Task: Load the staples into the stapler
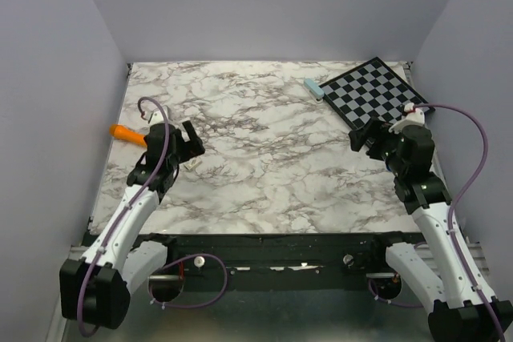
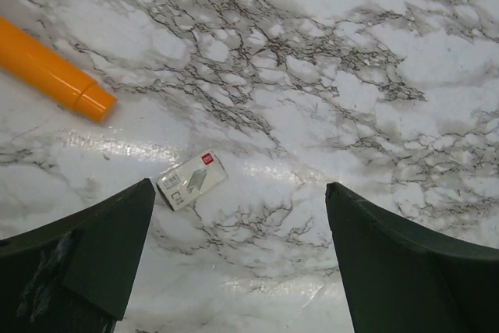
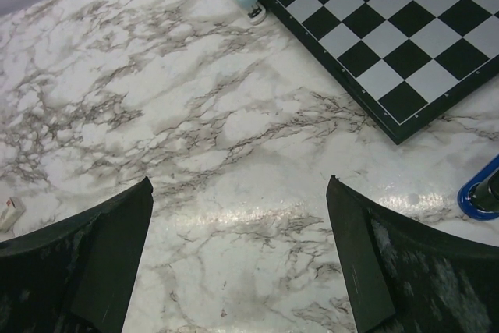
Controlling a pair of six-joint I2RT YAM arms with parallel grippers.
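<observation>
At the far left of the worktop (image 1: 264,166) I see an orange stick (image 1: 127,133) lying on the marble. Just right of it hang the left fingers (image 1: 192,143), spread wide and holding nothing. Through the left wrist camera I find the staples (image 2: 191,180) lying flat on the worktop in front of the gap between those fingers, nearer the left-hand one. They are a small whitish pack with a red mark at one end, near the stick's tip but apart from it. Further right and toward the back, well apart from the staples, lies the stapler (image 1: 313,88), light blue top showing. One end is at the edge of a chequered board (image 1: 377,98); I cannot tell whether they touch. At the right, the right fingers (image 1: 362,135) hover by the board's near edge, likewise spread and empty.
</observation>
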